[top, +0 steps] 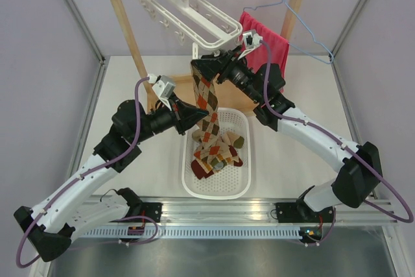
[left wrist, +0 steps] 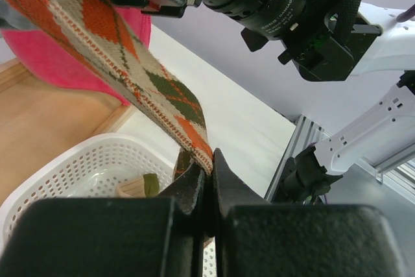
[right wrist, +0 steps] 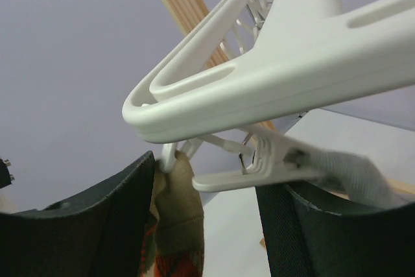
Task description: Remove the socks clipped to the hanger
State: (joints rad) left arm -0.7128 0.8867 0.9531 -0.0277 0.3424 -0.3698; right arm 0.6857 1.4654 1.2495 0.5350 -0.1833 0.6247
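Left hand (left wrist: pixel 209 160) pinching one sock (left wrist: pixel 130 76)

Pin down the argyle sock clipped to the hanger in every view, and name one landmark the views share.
Top external: the argyle sock hangs at centre, from under the hanger down towards the basket.
Left wrist: it runs diagonally from upper left to centre, pinched in the left jaws.
Right wrist: only its top shows, lower left, under a clip.
Landmark: the right jaws beside the sock's top, in all three.
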